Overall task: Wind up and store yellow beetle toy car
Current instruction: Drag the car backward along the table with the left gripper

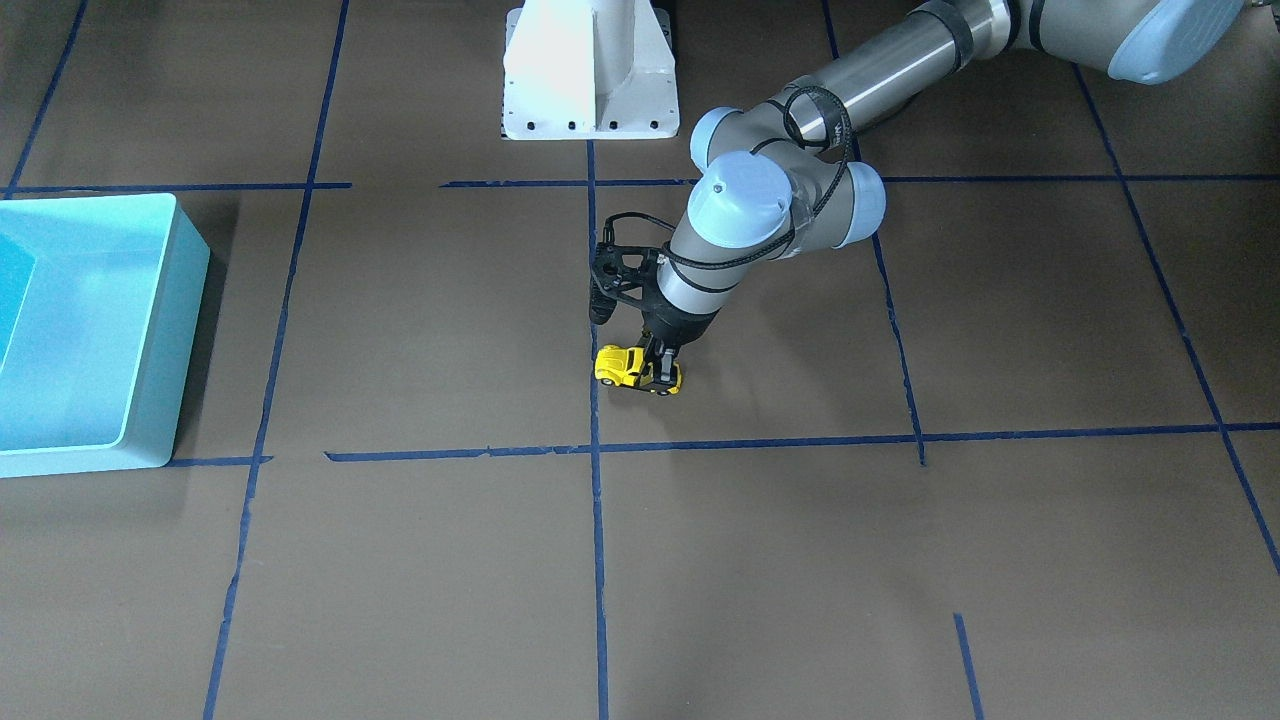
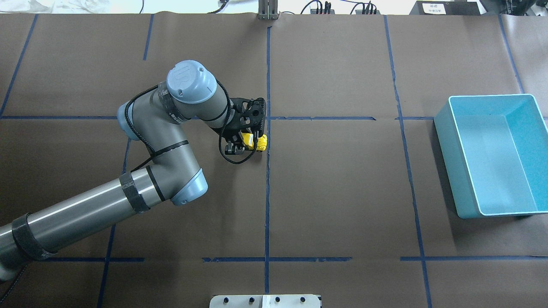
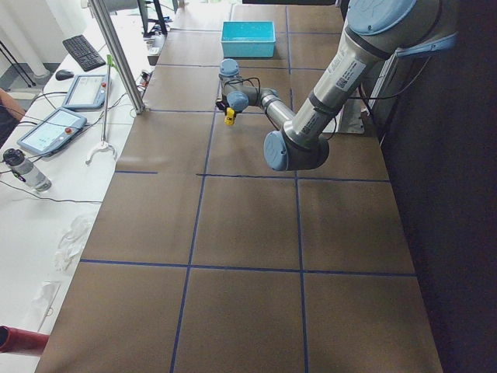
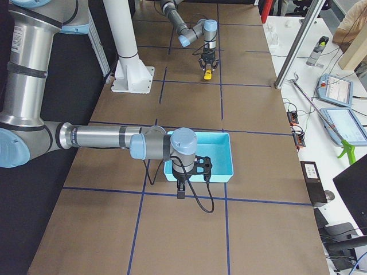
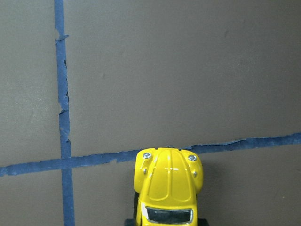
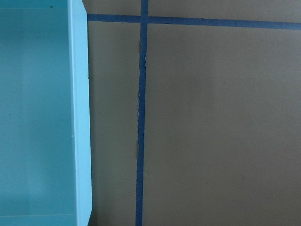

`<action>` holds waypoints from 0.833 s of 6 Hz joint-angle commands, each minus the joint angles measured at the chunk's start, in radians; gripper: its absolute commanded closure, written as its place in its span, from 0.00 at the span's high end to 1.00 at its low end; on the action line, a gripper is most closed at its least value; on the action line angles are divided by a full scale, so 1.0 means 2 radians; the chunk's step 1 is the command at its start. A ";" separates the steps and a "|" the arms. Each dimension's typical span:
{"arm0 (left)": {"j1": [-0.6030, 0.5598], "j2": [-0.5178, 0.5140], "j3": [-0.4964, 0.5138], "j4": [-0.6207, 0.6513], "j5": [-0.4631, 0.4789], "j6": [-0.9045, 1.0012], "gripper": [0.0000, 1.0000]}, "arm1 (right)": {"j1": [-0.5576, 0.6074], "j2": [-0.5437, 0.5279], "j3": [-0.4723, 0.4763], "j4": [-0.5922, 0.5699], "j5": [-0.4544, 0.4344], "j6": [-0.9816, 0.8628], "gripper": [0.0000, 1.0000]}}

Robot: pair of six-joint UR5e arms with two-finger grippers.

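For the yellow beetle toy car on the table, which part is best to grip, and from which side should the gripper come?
Grip the yellow beetle toy car across its two sides, behind the hood, coming straight down from above. Its roof and hood are rounded and would likely slip, while the narrow body fits between the fingers. The left gripper holds it this way.

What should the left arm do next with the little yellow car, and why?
Probably draw the yellow beetle toy car backward across the table, wheels pressed down, to wind it. The left gripper looks shut on its rear half, the car seems low on the table with its nose at a blue tape line, and the light blue bin is far off.
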 commanded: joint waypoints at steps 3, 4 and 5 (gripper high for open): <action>-0.013 0.019 0.003 -0.010 -0.042 -0.006 0.03 | 0.000 0.000 0.000 0.000 0.000 0.000 1.00; -0.013 0.023 0.003 -0.012 -0.042 -0.005 0.03 | 0.000 0.000 0.000 0.000 0.000 0.000 1.00; -0.014 0.030 0.003 -0.026 -0.042 -0.006 0.03 | 0.000 0.000 0.000 0.000 0.000 0.000 1.00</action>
